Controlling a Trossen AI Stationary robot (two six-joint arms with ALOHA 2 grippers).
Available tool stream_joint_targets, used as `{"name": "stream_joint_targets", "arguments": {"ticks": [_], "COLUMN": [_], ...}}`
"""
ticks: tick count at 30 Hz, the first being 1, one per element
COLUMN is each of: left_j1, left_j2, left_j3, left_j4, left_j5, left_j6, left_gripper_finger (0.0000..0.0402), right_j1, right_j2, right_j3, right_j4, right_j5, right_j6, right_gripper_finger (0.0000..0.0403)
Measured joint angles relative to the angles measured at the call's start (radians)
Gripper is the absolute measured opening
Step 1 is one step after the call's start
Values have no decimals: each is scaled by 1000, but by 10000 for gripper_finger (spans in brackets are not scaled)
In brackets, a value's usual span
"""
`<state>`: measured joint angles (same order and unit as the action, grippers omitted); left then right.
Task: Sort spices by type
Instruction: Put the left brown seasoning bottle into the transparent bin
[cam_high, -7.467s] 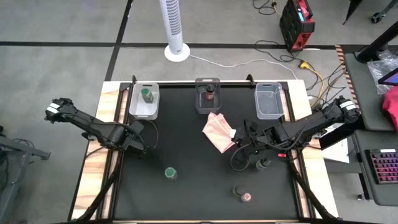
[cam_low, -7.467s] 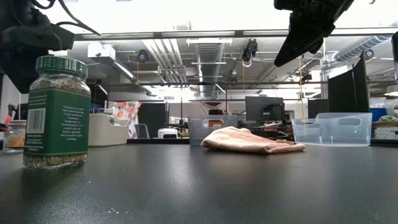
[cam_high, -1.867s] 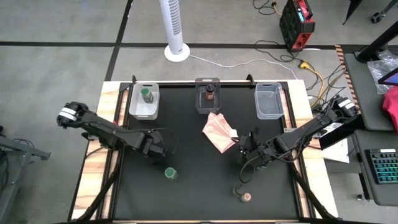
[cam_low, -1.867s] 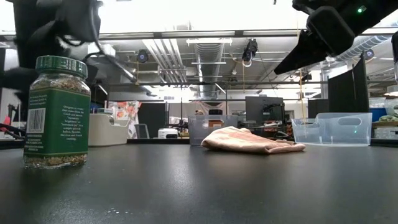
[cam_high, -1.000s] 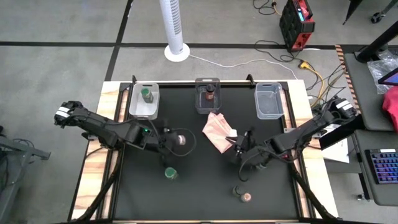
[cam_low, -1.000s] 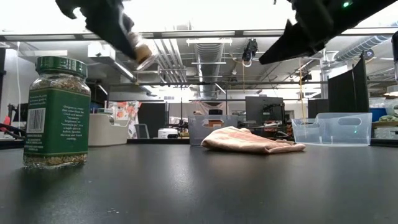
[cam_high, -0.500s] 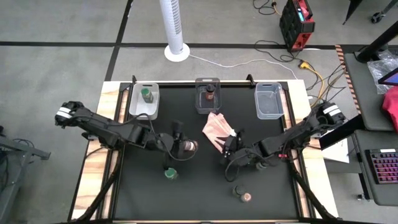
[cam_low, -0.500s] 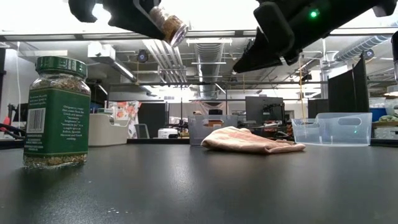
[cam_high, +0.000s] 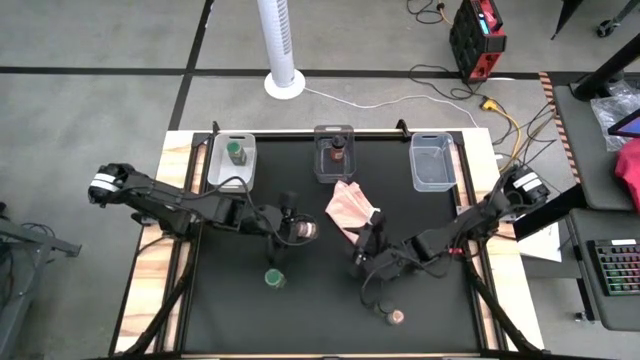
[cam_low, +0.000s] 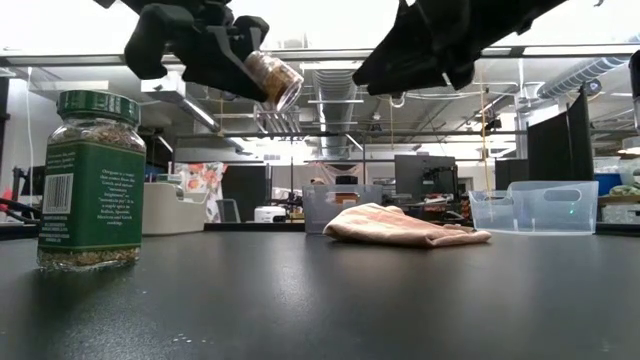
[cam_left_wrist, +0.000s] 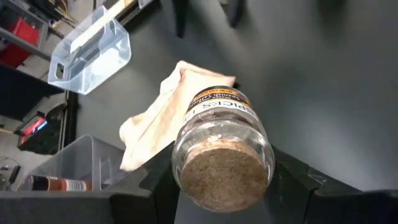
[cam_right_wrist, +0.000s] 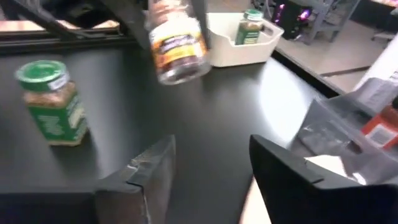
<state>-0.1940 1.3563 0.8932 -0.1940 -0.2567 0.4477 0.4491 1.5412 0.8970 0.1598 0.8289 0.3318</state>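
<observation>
My left gripper (cam_high: 288, 227) is above the table's middle, shut on a small spice jar (cam_left_wrist: 221, 149) with an orange-and-black label. My right gripper (cam_right_wrist: 208, 168) hangs open just right of it (cam_high: 362, 242), fingers toward the jar, touching nothing. A green-lidded jar (cam_high: 273, 278) stands upright on the black mat, and a pink-lidded one (cam_high: 396, 317) stands near the front. Another green-lidded jar (cam_high: 234, 152) sits in the far-left bin and a brown jar (cam_high: 337, 152) in the middle bin. My left gripper pinches the jar's round wall (cam_left_wrist: 181, 163) between its two fingers, on opposite sides near the end facing the wrist camera. The fingers come roughly level from the table's left. The jar is lifted clear of the mat and tilted, its free end (cam_low: 286, 86) toward my right gripper.
Three bins stand along the far edge: left (cam_high: 222, 172), middle (cam_high: 322, 165) and right (cam_high: 432, 165). A pink cloth (cam_high: 350, 212) lies crumpled behind the two grippers. Bare black mat lies near the front left.
My left gripper has carried the jar toward the table's right, held clear of the mat and tilted. My right gripper has moved toward the table's left, nearing the jar.
</observation>
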Motion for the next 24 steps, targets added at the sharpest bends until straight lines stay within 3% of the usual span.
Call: {"name": "stream_joint_targets", "arguments": {"ticks": [5, 24], "left_j1": [1, 1], "left_j2": [1, 16], "left_j3": [0, -2], "left_j4": [3, 47], "left_j5": [6, 5], "left_j6": [-1, -93], "left_gripper_finger": [165, 170], "right_j1": [16, 13], "right_j2": [0, 69], "right_j3": [0, -2], "right_j4": [-5, 60], "right_j5": [1, 37], "right_j6": [61, 42], "right_gripper_finger": [214, 220]}}
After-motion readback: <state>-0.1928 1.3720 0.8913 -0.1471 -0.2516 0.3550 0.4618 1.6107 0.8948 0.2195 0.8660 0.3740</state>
